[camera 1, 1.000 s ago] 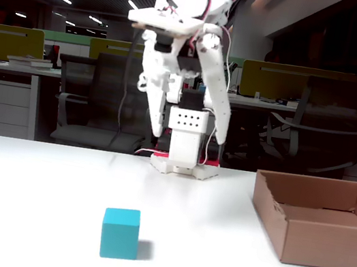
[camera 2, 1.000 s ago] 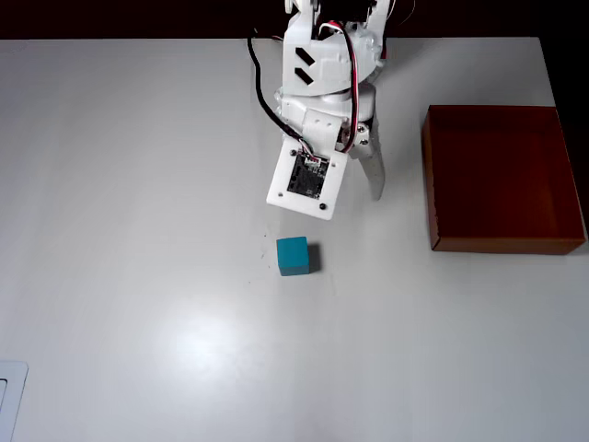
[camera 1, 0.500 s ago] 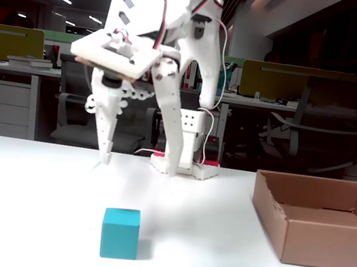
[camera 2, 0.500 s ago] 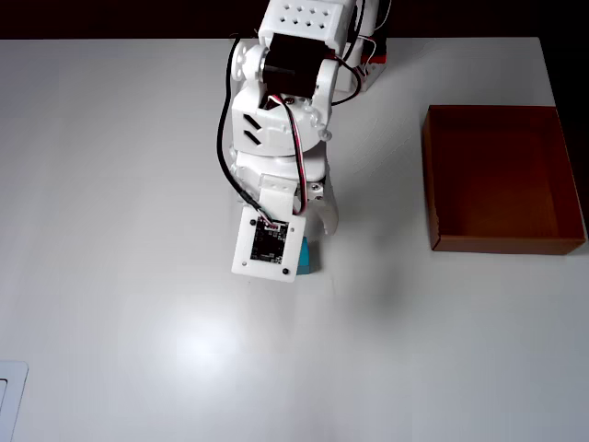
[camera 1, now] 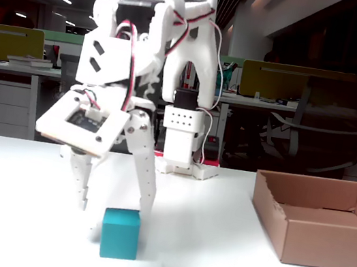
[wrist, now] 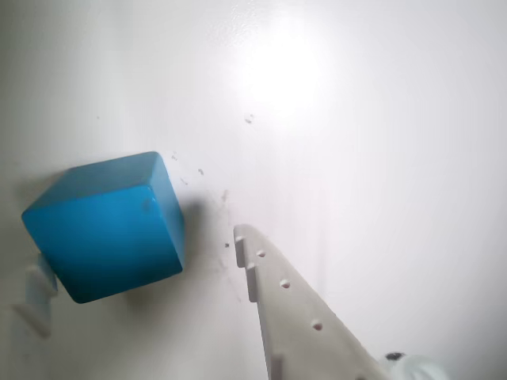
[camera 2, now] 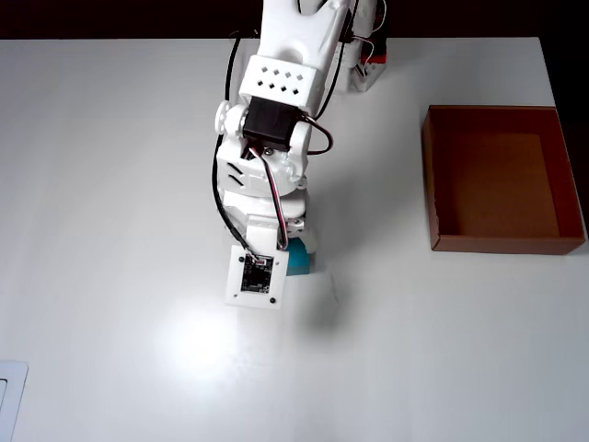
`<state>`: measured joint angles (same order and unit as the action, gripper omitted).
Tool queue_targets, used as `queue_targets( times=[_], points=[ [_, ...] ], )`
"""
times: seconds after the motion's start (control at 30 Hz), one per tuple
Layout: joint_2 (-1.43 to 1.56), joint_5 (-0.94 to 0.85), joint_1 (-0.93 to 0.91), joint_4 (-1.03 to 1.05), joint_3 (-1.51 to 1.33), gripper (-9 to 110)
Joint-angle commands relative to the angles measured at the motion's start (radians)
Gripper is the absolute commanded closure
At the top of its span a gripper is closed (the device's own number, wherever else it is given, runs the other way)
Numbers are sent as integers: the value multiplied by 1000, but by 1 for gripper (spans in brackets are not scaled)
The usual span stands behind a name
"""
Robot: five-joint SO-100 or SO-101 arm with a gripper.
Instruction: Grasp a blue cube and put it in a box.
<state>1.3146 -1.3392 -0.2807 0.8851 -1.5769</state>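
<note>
1. End effector (camera 1: pixel 112 213) partly open, lowered close to the white bench (camera 1: pixel 224 266), fingertips pointing down.
2. In the fixed view: one finger (camera 1: pixel 81 185) left of the blue cube (camera 1: pixel 120 233), the other finger (camera 1: pixel 146 177) coming down just behind the cube's upper right edge.
3. Nothing pinched; cube resting flat on the bench, not lifted.
4. In the wrist view: blue cube (wrist: pixel 108 226) at the left, one white finger (wrist: pixel 293 317) with small holes to its right, a narrow strip of bench showing between finger and cube.
5. Also in the wrist view: a sliver of the other finger (wrist: pixel 36 297) at the cube's lower left corner, very close; contact there impossible to judge.
6. From above: only a small teal patch of the blue cube (camera 2: pixel 301 261) visible, the rest covered by the arm's wrist and its camera board (camera 2: pixel 256 276).
7. End effector (camera 2: pixel 276 262) itself mostly hidden under the wrist in the overhead view; spread not readable there.
8. The box (camera 2: pixel 442 175) open-topped, brown, well apart from the cube, at the right side of the overhead view and of the fixed view (camera 1: pixel 324 249).
9. Inside of the box bare cardboard only.
10. Arm base (camera 1: pixel 183 145) standing at the far edge of the bench, behind the cube in the fixed view.
</note>
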Motion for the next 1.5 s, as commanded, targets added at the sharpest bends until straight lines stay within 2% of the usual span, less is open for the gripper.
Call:
queue_targets(
  times=[0.0, 1.03, 1.47],
  points=[
    [3, -14, 9, -17, 51, 74],
    [-34, 34, 81, -77, 29, 89],
    [38, 54, 89, -94, 25, 90]
  ],
)
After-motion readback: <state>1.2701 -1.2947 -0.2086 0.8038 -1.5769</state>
